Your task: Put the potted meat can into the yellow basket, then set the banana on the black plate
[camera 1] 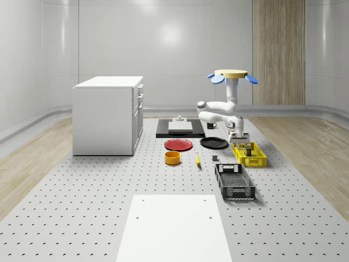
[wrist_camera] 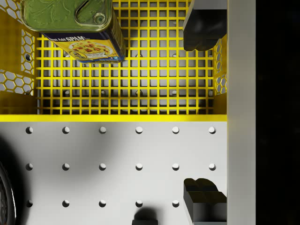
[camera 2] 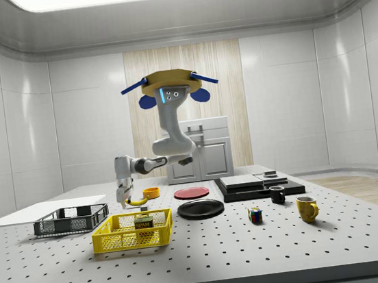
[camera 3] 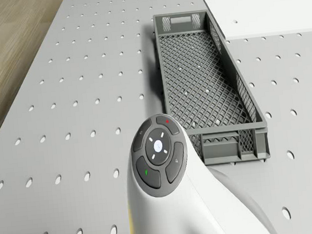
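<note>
One potted meat can (wrist_camera: 75, 30) in one yellow basket (wrist_camera: 126, 117), claw (wrist_camera: 202, 115) released above.

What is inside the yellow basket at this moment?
A potted meat can with a Spam label stands in the yellow mesh basket. The can covers the floor beneath it; the rest of the mesh floor is bare.

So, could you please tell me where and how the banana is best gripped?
Probably at its middle, coming straight down with the gripper closing across its narrow width: the banana lies flat on the table, long and thin, open on both sides.
</note>
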`<state>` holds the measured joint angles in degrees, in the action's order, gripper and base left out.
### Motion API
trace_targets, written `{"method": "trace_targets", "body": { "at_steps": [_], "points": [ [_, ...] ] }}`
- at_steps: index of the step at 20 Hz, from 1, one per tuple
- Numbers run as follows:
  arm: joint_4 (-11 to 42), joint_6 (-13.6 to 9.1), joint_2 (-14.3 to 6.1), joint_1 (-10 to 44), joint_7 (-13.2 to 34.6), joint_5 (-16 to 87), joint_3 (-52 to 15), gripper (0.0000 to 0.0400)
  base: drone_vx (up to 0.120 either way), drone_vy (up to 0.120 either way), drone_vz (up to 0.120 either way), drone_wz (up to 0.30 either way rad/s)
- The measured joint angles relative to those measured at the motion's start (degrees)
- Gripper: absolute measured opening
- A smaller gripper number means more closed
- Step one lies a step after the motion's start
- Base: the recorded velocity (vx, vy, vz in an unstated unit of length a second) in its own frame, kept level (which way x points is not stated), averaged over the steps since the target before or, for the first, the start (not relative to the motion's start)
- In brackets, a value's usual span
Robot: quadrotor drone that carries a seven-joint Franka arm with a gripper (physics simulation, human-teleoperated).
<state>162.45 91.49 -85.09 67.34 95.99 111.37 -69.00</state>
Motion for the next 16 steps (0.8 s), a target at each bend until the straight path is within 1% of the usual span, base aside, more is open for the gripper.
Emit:
{"method": "trace_targets", "body": {
  "at_steps": [3,5,9,11,13,14,16],
  "points": [
    [0.0,0.0,0.0,0.0,0.0,0.0,0.0,0.0400,0.013,-0.120,0.000,0.000],
    [0.0,0.0,0.0,0.0,0.0,0.0,0.0,0.0400,0.120,-0.120,0.000,0.000],
    [0.0,0.1,-0.1,0.0,0.0,0.0,0.0,0.0400,0.000,-0.120,0.000,0.000],
    [0.0,0.1,-0.1,0.0,0.0,0.0,0.0,0.0400,0.100,-0.120,0.000,0.000],
    [0.0,0.1,-0.1,0.0,0.0,-0.1,0.0,0.0400,0.000,-0.120,0.000,0.000],
    [0.0,0.1,-0.1,0.0,0.0,-0.1,0.0,0.0400,0.000,-0.120,-0.040,0.000],
    [0.0,0.1,-0.1,0.1,0.0,-0.1,0.0,0.0400,0.000,-0.120,-0.120,0.000]
  ]
}}
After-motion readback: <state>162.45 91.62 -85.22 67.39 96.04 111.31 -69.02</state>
